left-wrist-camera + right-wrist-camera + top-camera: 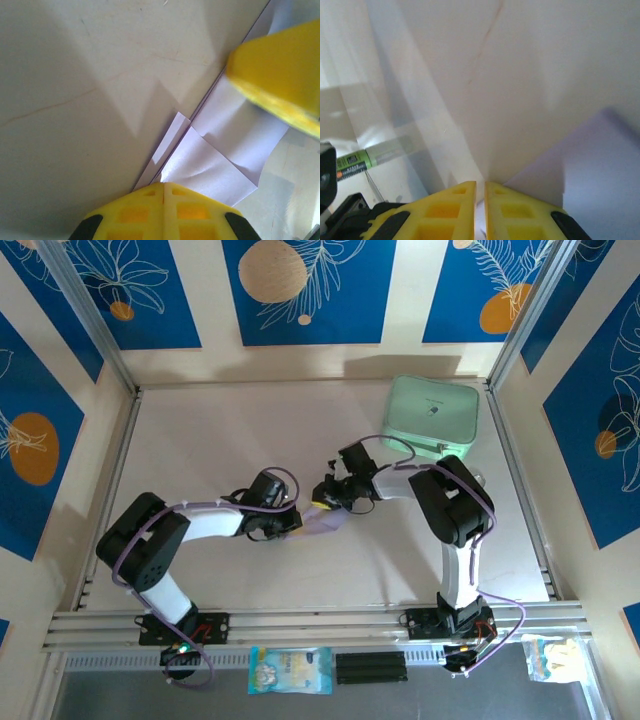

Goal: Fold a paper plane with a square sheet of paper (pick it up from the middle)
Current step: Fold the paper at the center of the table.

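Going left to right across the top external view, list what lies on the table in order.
left tool → sheet of paper → mint-green case

The thin pale lilac sheet of paper (pixel 215 165) is matt and sharply creased. The off-white table top (pixel 75 75) looks matt and smooth, bar faint hairline scratches. The left gripper (pixel 163 186) and right gripper (pixel 480 186) each have 2 fingers of smooth yellow moulded plastic. The mint-green rounded case (pixel 432 416) has a smooth, low-sheen skin. The silver rails (pixel 300 623) look like metal.
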